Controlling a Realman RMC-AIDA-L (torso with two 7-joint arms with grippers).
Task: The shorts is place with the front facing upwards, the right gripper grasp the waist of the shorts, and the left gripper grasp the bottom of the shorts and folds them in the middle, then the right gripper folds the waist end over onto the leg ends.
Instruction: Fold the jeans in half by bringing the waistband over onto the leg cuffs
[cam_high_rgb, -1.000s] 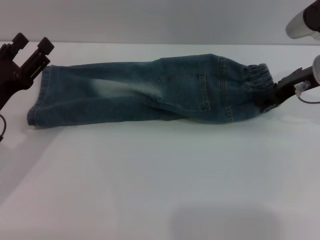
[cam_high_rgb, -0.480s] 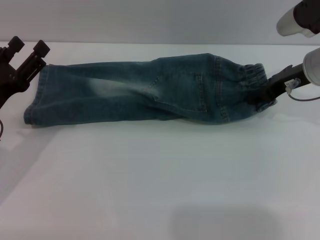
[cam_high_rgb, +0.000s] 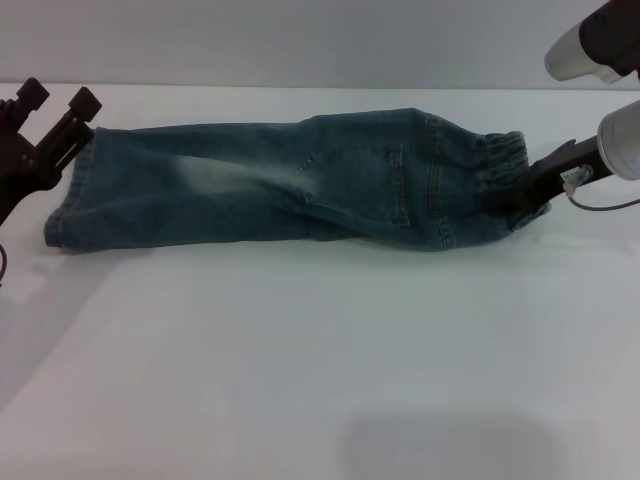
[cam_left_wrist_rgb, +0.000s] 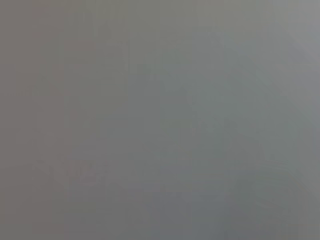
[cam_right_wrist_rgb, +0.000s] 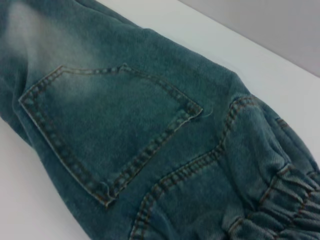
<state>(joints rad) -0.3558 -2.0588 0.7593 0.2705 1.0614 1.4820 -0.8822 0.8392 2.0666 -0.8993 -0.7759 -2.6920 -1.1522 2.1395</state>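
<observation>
Shifted leftward since earlier frames: shorts (cam_high_rgb: 290, 180), dragged along white surface (cam_high_rgb: 320, 350) as right tool (cam_high_rgb: 527, 192) pushes in at waistband (cam_high_rgb: 500, 160). Near surface bare. Shorts lie toward back of surface, already folded lengthwise, leg ends toward left. Right tool closing on waistband, so likely start of carrying waist end over onto leg ends. Left tool (cam_high_rgb: 55, 110) spread, holding nothing, just beside leg hem (cam_high_rgb: 70, 200) at far left.

Right wrist view alone shows pocket (cam_right_wrist_rgb: 110, 135) stitching and gathered elastic up close. Left wrist view shows nothing discernible.
</observation>
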